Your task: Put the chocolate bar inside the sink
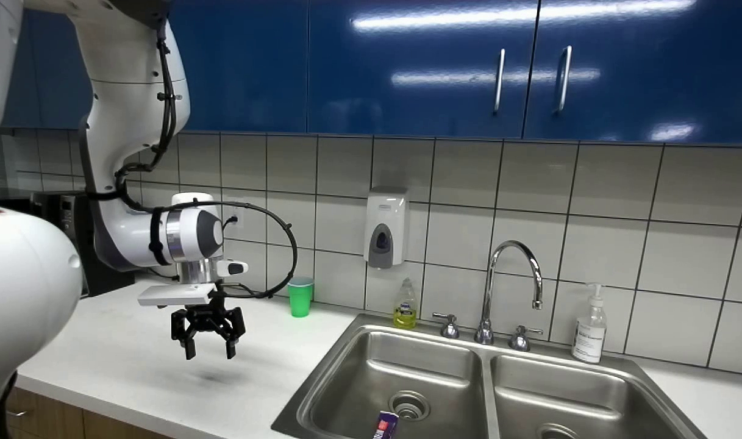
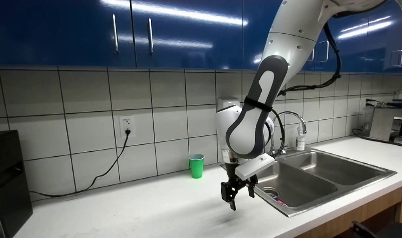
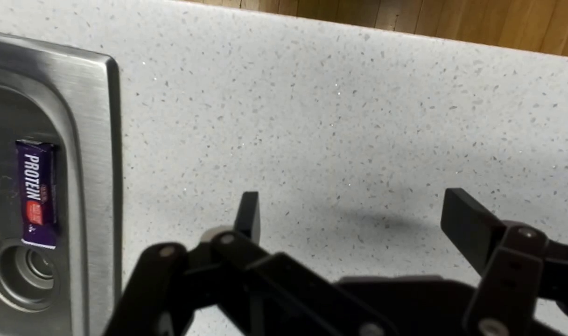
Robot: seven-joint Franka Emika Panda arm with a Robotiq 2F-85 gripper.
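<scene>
Wide apart are both fingers of my pincer (image 1: 210,352), which points down above the countertop (image 3: 312,116); between the fingertips, in the wrist view, I see only this surface, white with small grey speckles. A soft shadow falls on it. Beyond its edge, the wrist view shows brown wooden boards (image 3: 452,16). The wall (image 1: 459,171) behind is of pale tiles with dark joints, and above it hang glossy blue cabinets (image 1: 242,67) with long metal handles. On the tiles are fixed a soap dispenser (image 1: 386,210) and, in an exterior view, a power outlet (image 2: 127,123) with a black plug (image 2: 127,132) in it.

The sink (image 3: 94,140) is of steel and has two basins. In the left basin (image 1: 358,402), in both exterior views, lies the chocolate bar (image 3: 37,193), in a purple wrapper with the word PROTEIN, well apart from my fingers. It is close to the basin's side wall, and one end is at the round drain (image 3: 20,280); if they touch, I cannot tell. A green cup (image 1: 300,297) stands upright on the countertop near the wall; its content is hidden from me. At the back of the sink stand a clear bottle (image 1: 405,312) with yellow liquid and a pump bottle (image 1: 590,332) with white label.
</scene>
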